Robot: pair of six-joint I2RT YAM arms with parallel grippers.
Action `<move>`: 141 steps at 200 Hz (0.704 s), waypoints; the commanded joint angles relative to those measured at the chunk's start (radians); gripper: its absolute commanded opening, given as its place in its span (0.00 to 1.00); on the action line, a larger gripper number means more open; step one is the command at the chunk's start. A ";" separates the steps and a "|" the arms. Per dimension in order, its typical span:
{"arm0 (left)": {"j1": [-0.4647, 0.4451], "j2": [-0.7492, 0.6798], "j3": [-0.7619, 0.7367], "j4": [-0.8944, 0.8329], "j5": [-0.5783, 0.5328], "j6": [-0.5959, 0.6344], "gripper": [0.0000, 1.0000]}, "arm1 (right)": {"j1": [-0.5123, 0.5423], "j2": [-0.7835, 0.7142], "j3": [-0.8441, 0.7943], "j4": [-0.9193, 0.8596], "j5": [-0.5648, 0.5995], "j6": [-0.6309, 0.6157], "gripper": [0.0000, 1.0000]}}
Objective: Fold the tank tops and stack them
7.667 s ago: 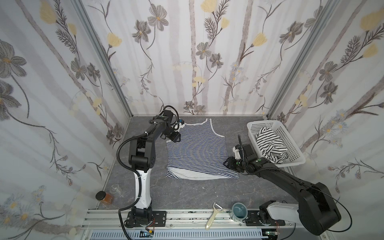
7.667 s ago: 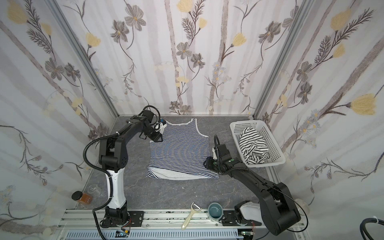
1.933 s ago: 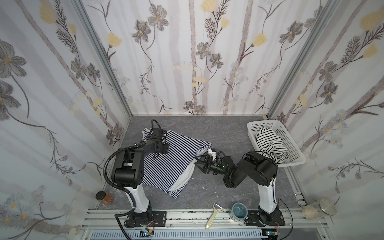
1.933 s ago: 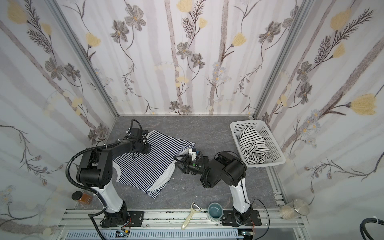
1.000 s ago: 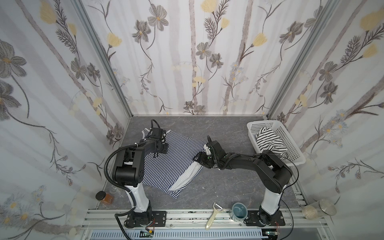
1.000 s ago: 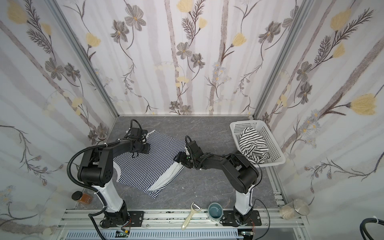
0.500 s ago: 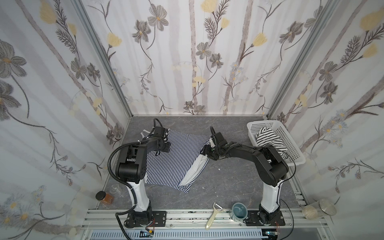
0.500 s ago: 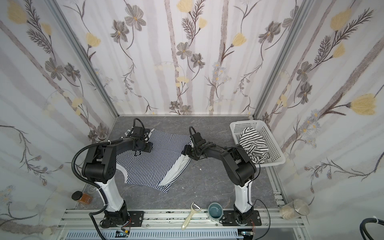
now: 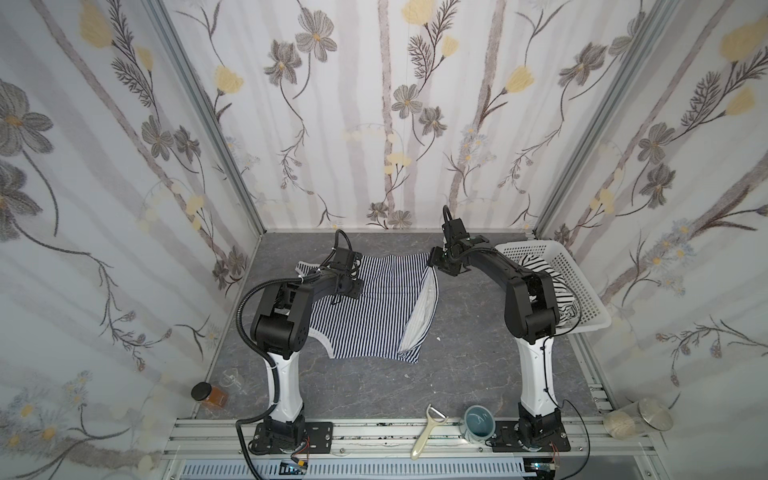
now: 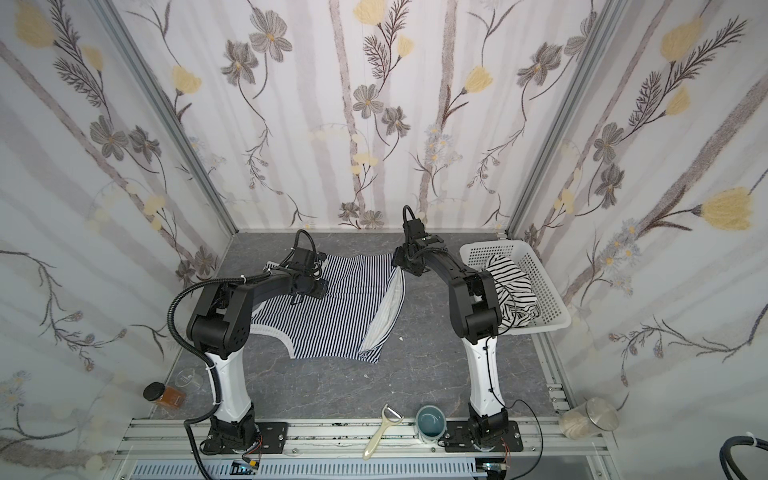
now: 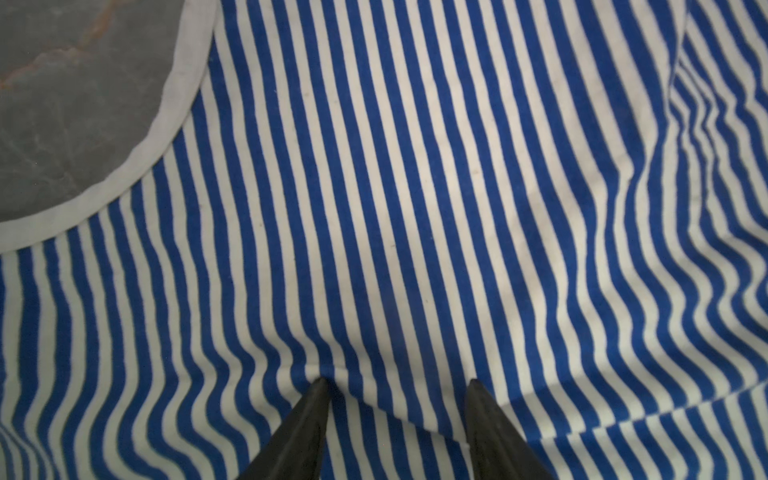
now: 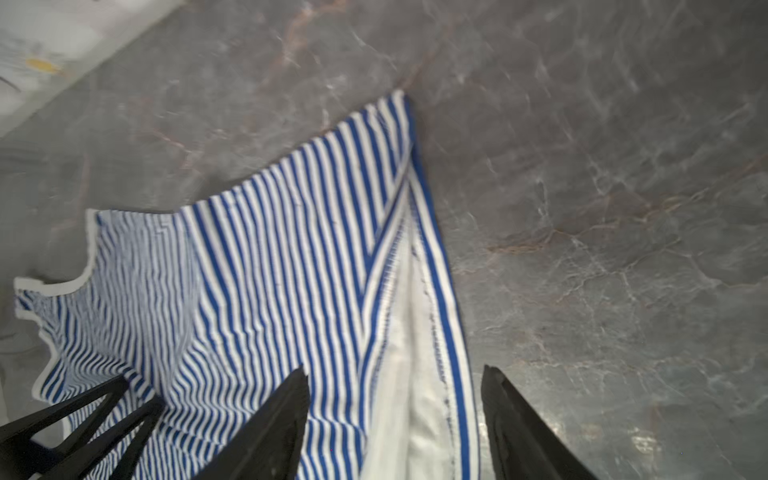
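The fine navy-and-white striped knit tank top [image 9: 374, 316] is pressed by the half-parted left gripper [image 11: 397, 380]; its hem [image 12: 415, 291] could be snagged by the wide-spread right gripper [image 12: 395, 370] astride it.

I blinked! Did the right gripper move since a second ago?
Yes. The right gripper moved back and to the right, closer to the white basket.
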 commanded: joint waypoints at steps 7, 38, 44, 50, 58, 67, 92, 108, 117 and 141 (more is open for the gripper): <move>-0.004 0.007 0.001 -0.058 -0.020 0.001 0.55 | 0.071 -0.153 -0.130 -0.086 0.091 -0.060 0.68; 0.000 -0.020 -0.031 -0.057 -0.018 -0.005 0.54 | 0.229 -0.327 -0.382 -0.059 0.191 -0.025 0.68; 0.001 -0.025 -0.036 -0.057 -0.015 -0.009 0.55 | 0.272 -0.347 -0.425 -0.048 0.200 -0.012 0.67; 0.003 -0.028 -0.038 -0.056 -0.013 -0.010 0.55 | 0.309 -0.371 -0.458 -0.040 0.208 0.000 0.67; 0.004 -0.030 -0.039 -0.057 -0.013 -0.011 0.55 | 0.349 -0.392 -0.488 -0.041 0.228 0.021 0.66; 0.008 -0.029 -0.037 -0.056 -0.015 -0.012 0.55 | 0.407 -0.408 -0.500 -0.059 0.260 0.041 0.65; 0.019 -0.025 -0.032 -0.056 -0.016 -0.018 0.55 | 0.540 -0.412 -0.482 -0.118 0.308 0.088 0.61; 0.027 -0.027 -0.034 -0.055 -0.015 -0.023 0.55 | 0.603 -0.390 -0.457 -0.155 0.324 0.103 0.59; 0.032 -0.029 -0.035 -0.055 -0.020 -0.026 0.55 | 0.635 -0.368 -0.441 -0.179 0.335 0.106 0.58; 0.045 -0.033 -0.046 -0.056 -0.018 -0.029 0.54 | 0.702 -0.308 -0.398 -0.218 0.341 0.104 0.57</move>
